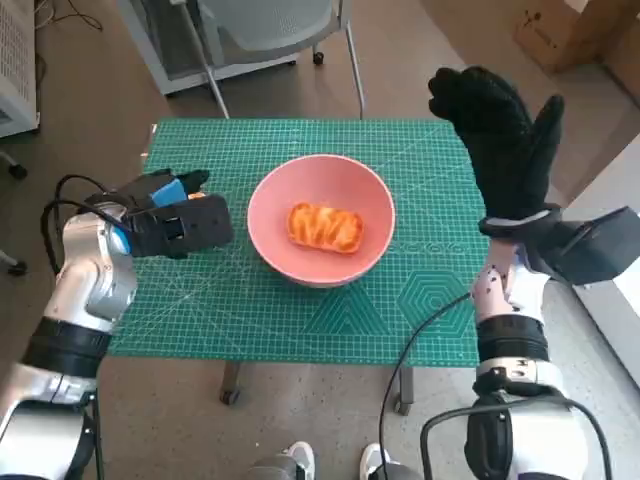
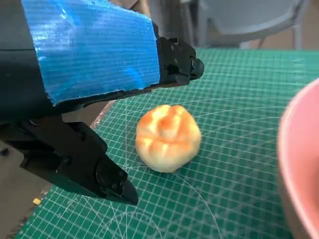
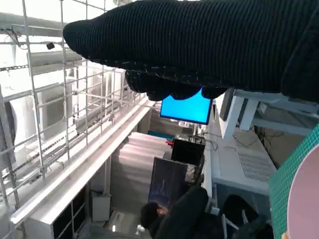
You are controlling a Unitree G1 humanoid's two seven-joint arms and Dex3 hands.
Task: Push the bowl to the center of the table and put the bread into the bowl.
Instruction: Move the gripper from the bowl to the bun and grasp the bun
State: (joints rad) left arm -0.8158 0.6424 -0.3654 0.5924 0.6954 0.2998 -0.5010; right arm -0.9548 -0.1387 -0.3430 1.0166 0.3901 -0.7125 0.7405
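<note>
The pink bowl stands at the middle of the green mat, with a golden bread lying inside it. My left hand hovers low over the mat just left of the bowl. In the left wrist view a second round bread roll sits on the mat between that hand's spread black fingers, touching neither, with the bowl's wall beside it. My gloved right hand is raised above the table's right side, fingers spread and holding nothing.
A grey chair stands behind the table and a cardboard box lies at the far right. A person's feet show at the front edge. The right wrist view shows the glove and a seated person.
</note>
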